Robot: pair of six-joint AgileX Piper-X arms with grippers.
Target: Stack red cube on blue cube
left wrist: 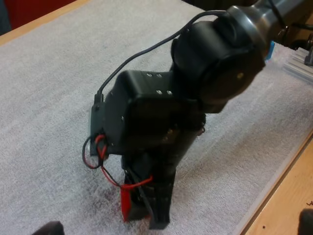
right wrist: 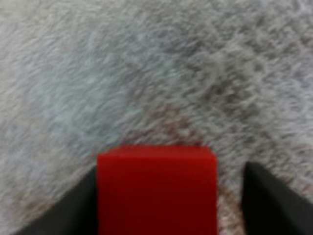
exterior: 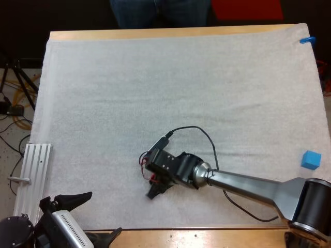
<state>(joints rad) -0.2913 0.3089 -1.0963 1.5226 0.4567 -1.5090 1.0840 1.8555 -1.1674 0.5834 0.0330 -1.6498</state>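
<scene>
The red cube [right wrist: 156, 188] rests on the white mat between the fingers of my right gripper [right wrist: 171, 193]. One finger lies against a side of the cube, the other stands a little off it, so the gripper is open around the cube. In the high view my right gripper [exterior: 154, 190] is low over the mat's near middle. The left wrist view shows the red cube [left wrist: 128, 205] under that gripper's fingers. The blue cube [exterior: 311, 159] sits far off at the mat's right edge. My left gripper [exterior: 103, 213] hovers open at the near left corner, holding nothing.
An aluminium rail [exterior: 32, 173] lies along the table's near left edge. A person's legs [exterior: 155, 11] stand beyond the far side. The white mat [exterior: 170, 82] covers nearly the whole tabletop, with a bare wooden strip [exterior: 207, 238] at the front.
</scene>
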